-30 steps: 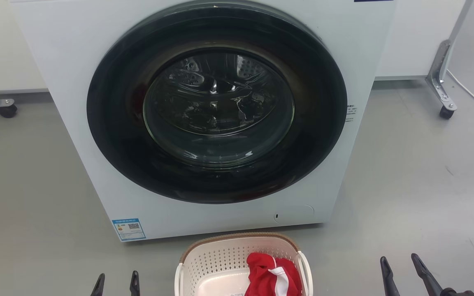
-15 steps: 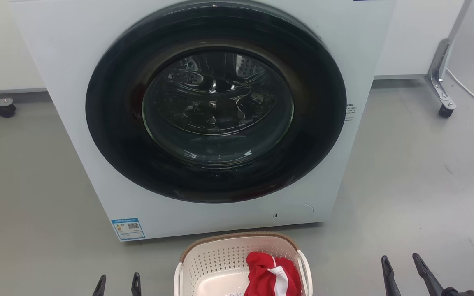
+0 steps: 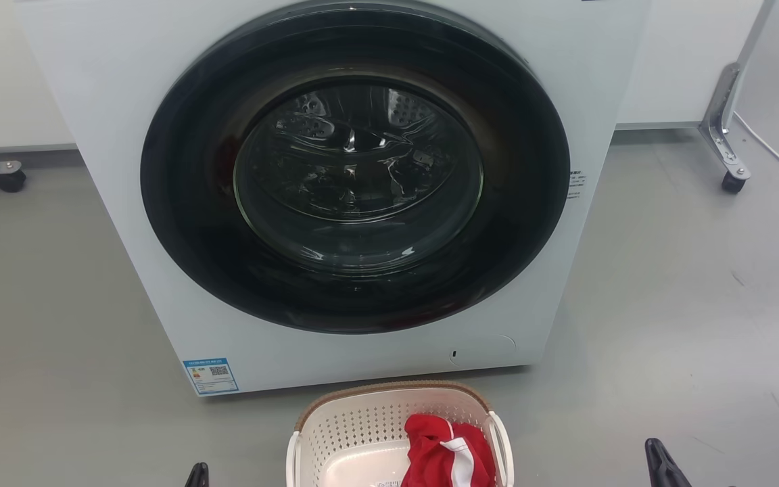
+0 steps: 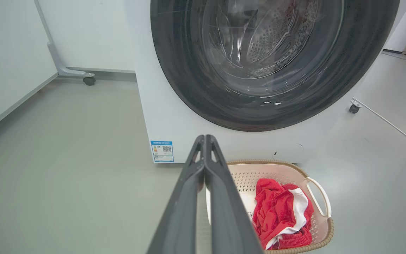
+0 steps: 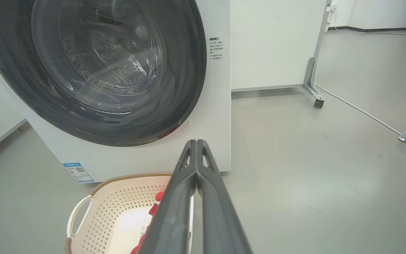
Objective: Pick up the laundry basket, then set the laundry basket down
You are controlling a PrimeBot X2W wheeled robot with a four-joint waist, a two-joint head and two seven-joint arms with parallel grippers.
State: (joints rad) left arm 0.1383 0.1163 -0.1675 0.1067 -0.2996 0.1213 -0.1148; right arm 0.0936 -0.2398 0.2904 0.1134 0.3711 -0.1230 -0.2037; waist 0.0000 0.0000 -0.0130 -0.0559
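At bottom centre of the head view, laundry basket [image 3: 362,423] sits on floor [image 3: 58,325] before washer [image 3: 92,135], red garment [image 3: 443,450] inside; left pincer [image 4: 204,137] and right pincer [image 5: 196,141] both pressed together, off it, which fits awaiting lift or set down.

Washing machine [image 3: 92,101]: white body. Door ring [image 3: 180,257]: glossy black. Drum [image 3: 356,155] behind clear glass: silver, dotted with small holes.
Label [image 3: 211,376], low on the machine's front: blue border, white field, black code square.
Laundry basket [image 3: 362,423], in front of the machine: cream-white walls pierced in a regular dot grid, brown woven-look rim, white handles.
Garment [image 3: 440,446], in the basket: red with a white band.
Floor [image 3: 667,304] around the machine: plain grey.
Frame leg [image 3: 719,128] beside the machine: silver, with black castor [image 3: 733,184].
Left gripper [image 4: 205,137], right gripper [image 5: 196,142]: dark grey.
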